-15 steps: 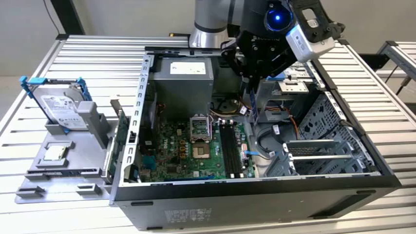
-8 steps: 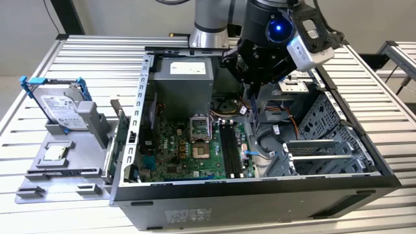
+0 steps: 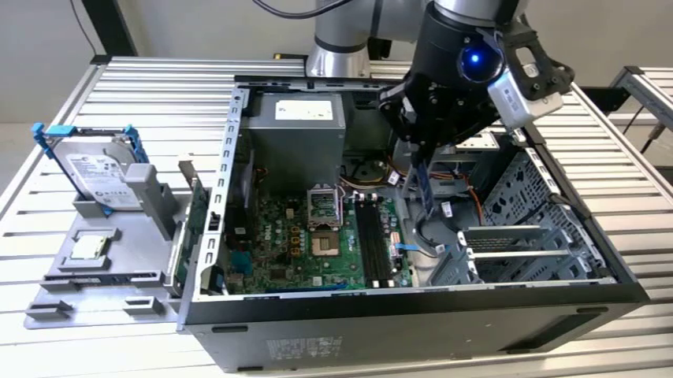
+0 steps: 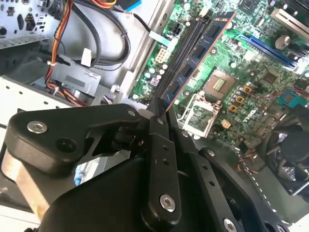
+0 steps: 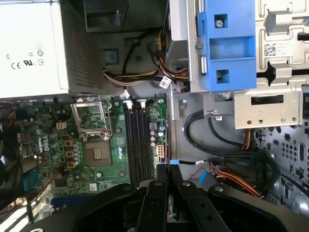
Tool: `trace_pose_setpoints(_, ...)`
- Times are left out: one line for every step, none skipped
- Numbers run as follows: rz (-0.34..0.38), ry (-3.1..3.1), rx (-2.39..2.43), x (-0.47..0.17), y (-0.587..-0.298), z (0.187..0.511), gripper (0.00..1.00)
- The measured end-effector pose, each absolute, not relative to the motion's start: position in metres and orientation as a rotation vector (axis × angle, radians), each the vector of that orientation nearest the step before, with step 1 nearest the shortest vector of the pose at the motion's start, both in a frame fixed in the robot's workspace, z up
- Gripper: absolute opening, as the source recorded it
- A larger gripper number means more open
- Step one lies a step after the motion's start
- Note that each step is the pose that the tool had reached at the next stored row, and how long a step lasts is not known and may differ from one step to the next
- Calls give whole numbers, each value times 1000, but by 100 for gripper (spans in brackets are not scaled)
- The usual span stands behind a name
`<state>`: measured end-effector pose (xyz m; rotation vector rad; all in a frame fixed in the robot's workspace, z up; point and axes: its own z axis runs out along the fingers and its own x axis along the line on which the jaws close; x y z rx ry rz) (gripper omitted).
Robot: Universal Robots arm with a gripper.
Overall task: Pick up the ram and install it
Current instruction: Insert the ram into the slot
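My gripper [image 3: 418, 153] hangs inside the open computer case, shut on the ram [image 3: 425, 189], a thin dark stick pointing down from the fingers. In the second wrist view the ram [image 4: 198, 58] runs out from the gripper [image 4: 161, 108] as a long blue-black board with chips, held above the motherboard and roughly in line with the black memory slots [image 4: 186, 46]. In the exterior view the slots [image 3: 370, 236] lie a little toward the exterior view's left of the ram's lower end. The first wrist view has the slots [image 5: 139, 140] just beyond the gripper [image 5: 168, 173].
A silver hard drive in a blue bracket [image 3: 100, 169] and a small square chip [image 3: 90, 246] sit on a grey stand outside the case. Inside are the power supply [image 3: 299, 118], the processor socket [image 3: 321, 232], loose cables [image 3: 431, 228] and a metal drive cage [image 3: 526, 205].
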<state>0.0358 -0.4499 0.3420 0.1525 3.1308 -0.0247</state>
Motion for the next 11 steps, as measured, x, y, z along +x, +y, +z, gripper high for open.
trace_pose_setpoints(-26,3141,153,38,-451,341,0)
trace_pose_setpoints(-26,3146,153,39,-451,340,0)
trace_pose_setpoints(-26,3146,154,39,-451,340,0)
trace_pose_setpoints(-26,3146,154,39,-451,340,0)
trace_pose_setpoints(-26,3145,154,39,-451,339,0)
trace_pose_setpoints(-26,3145,154,39,-451,338,0)
trace_pose_setpoints(-26,3144,154,39,-451,336,0)
trace_pose_setpoints(-26,3144,154,39,-451,334,0)
trace_pose_setpoints(-26,3143,154,39,-451,333,0)
trace_pose_setpoints(-26,3143,154,39,-451,331,0)
trace_pose_setpoints(-26,3143,154,39,-451,329,0)
